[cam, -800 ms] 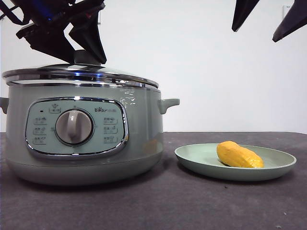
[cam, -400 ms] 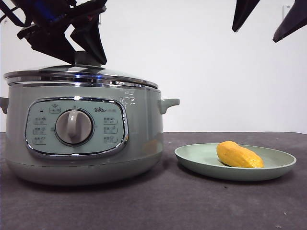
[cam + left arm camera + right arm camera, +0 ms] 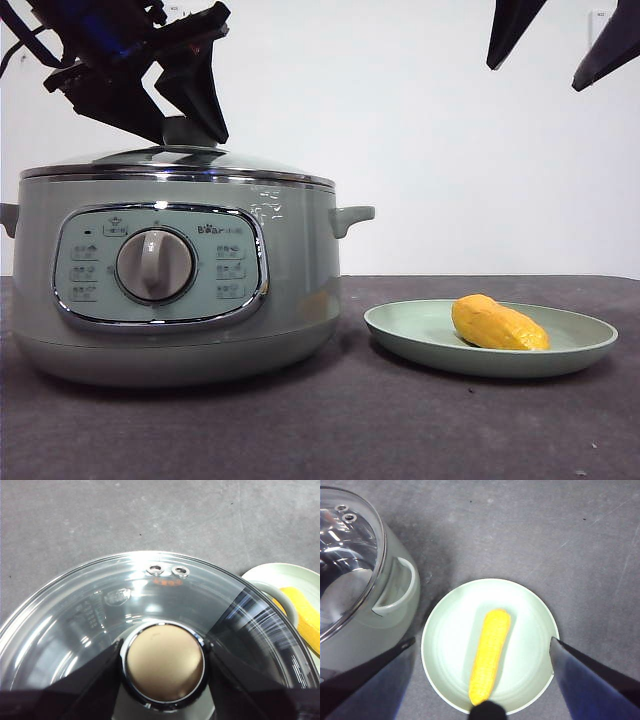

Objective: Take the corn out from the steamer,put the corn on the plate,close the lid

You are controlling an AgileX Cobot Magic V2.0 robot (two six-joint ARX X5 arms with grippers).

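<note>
The steamer (image 3: 175, 270) stands on the desk (image 3: 330, 430), interior hidden. The lid (image 3: 180, 162) sits level on its rim. The left pincer (image 3: 164, 660) has its jaws on either side of the knob (image 3: 164, 661); contact cannot be confirmed. Risk: a sideways pull-off could drag the lid off-seat. The plate (image 3: 590, 345), just beside the steamer, holds the corn (image 3: 497, 322). The right pincer (image 3: 482, 650) hovers above, jaws apart, holding nothing.

Front camera looks level across the table; wrist cameras look down, sharing the plate (image 3: 445, 630).
</note>
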